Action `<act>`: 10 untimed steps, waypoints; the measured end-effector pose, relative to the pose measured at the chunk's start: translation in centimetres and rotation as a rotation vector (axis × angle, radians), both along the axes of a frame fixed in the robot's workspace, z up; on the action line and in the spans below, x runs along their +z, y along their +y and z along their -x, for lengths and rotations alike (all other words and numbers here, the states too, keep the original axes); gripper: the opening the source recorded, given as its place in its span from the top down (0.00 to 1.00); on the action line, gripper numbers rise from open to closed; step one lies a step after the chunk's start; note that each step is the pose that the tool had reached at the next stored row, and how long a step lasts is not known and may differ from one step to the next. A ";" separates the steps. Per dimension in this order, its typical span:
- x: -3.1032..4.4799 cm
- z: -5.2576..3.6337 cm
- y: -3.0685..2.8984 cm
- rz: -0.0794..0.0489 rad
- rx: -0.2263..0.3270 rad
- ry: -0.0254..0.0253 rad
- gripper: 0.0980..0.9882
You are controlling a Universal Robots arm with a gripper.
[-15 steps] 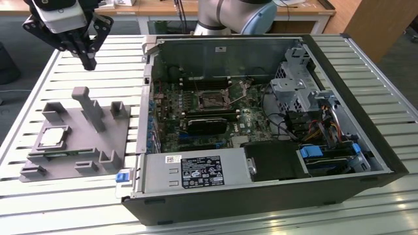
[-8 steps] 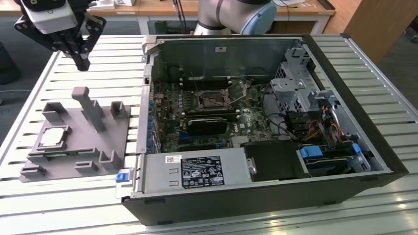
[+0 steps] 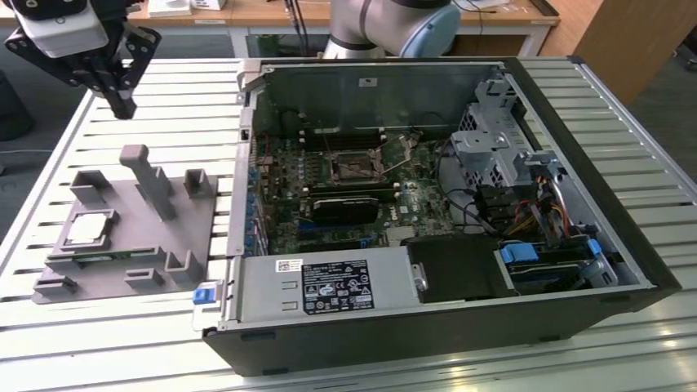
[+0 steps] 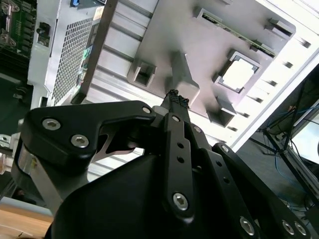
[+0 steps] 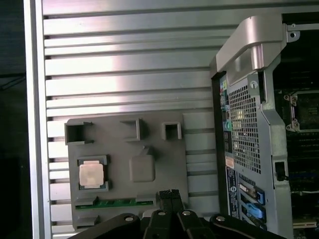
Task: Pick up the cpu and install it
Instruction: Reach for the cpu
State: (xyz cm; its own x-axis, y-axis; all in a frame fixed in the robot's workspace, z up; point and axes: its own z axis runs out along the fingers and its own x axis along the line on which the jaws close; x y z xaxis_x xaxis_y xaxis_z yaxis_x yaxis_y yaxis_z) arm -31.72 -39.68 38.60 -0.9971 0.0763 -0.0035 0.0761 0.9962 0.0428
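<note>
The gripper (image 3: 121,106) is held with its fingers pressed together on nothing, well above the cpu (image 3: 87,229). The cpu is seated in a square recess of the grey holder (image 3: 163,233) on the worktop (image 3: 98,335), presumably so that it is kept flat for picking. Beside the gripper, the computer case (image 3: 436,327) is laid open with its socket (image 3: 351,167) exposed; print on its white label (image 3: 338,286) cannot be made out.
</note>
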 end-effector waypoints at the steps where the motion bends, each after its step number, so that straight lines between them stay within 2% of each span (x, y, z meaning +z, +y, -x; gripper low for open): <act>1: -0.01 0.25 0.00 0.000 0.000 0.0003 0.99; 10: -0.11 2.42 0.05 0.000 0.000 0.0028 0.99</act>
State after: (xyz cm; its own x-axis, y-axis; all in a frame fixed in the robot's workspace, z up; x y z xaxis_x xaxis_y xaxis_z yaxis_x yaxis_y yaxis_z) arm -34.14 -39.63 38.49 -0.9971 0.0763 -0.0007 0.0762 0.9962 0.0426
